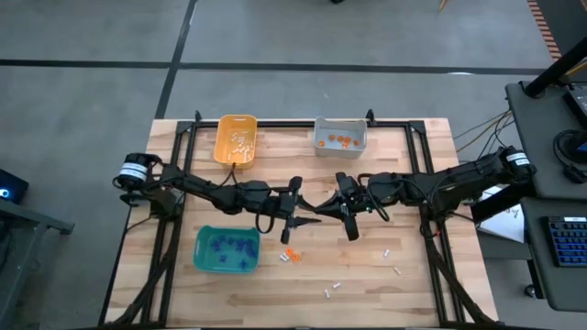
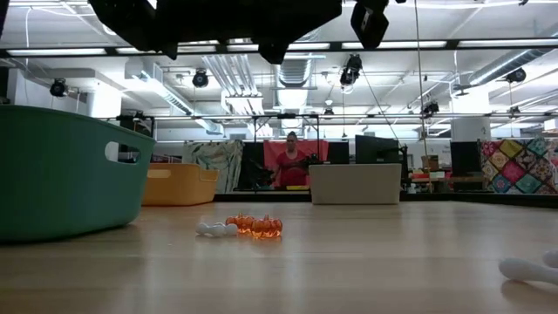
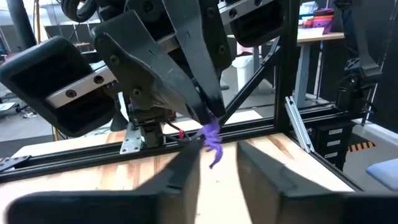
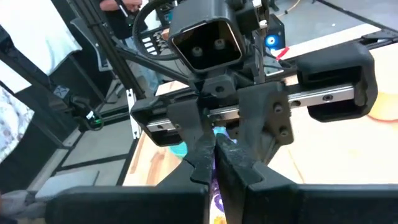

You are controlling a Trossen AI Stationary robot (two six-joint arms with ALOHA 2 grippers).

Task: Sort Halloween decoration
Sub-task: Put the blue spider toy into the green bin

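Left wrist view: purple spiky trinket point(image 3: 212, 135) pinched in right tool point(image 3: 205, 121) tips mid-air, left tool point(image 3: 217, 165) parted just beneath. Looks light, stiff, snaggy (grab body, not spikes).

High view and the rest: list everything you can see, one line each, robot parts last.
Teal bin: one, near left, holding purple trinkets.
Orange-yellow bin: one, far left, white trinkets inside.
Grey bin: one, far centre, orange trinkets inside.
Loose trinkets: several, orange and white, near centre and right of the table.
Purple trinket: one, between both grippers.
People: at least two, background.
Left gripper: centre, partly closed.
Right gripper: centre, shut on the purple trinket.
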